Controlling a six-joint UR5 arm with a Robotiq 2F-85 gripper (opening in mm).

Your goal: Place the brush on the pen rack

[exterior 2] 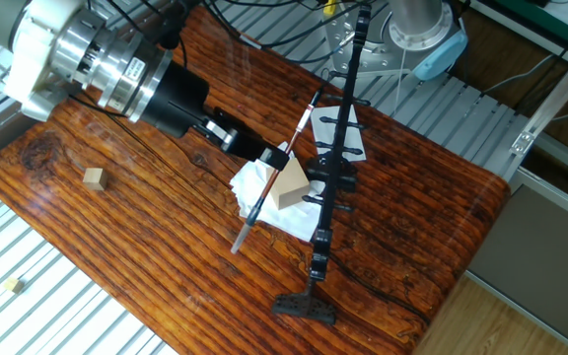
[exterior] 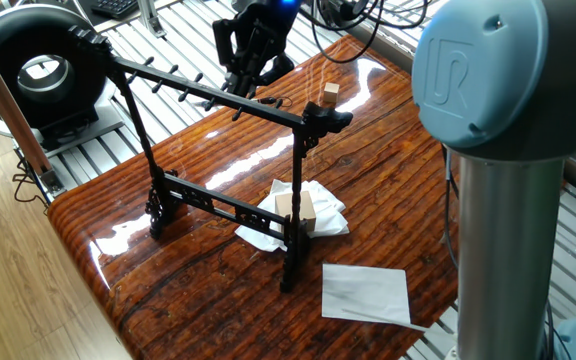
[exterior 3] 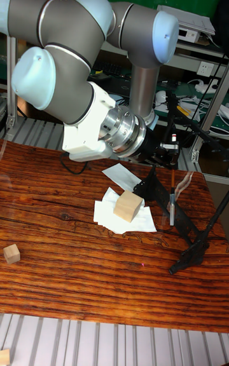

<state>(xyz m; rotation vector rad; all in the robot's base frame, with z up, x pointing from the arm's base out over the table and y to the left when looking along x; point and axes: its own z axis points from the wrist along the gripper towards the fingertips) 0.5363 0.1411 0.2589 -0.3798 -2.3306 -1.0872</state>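
Note:
The pen rack point(exterior: 208, 95) is a black frame with a peg-lined top bar, standing across the wooden table; it also shows in the other fixed view point(exterior 2: 338, 148) and the tall view point(exterior 3: 191, 226). My gripper point(exterior 2: 274, 158) is shut on the brush point(exterior 2: 264, 192), a thin dark stick with a pale upper end and a grey tip. The brush is held above the table on the far side of the rack's top bar. In the tall view the brush point(exterior 3: 172, 197) hangs almost upright below the gripper point(exterior 3: 169, 157). In one fixed view the gripper point(exterior: 240, 82) sits behind the top bar, where I cannot make out the brush.
A wooden block point(exterior 2: 289, 185) lies on a crumpled white tissue point(exterior 2: 254, 182) beside the rack's post. A small wooden cube point(exterior 2: 93, 177) sits far off near the table edge. A white paper sheet point(exterior: 366, 293) lies by the robot's base column point(exterior: 508, 220).

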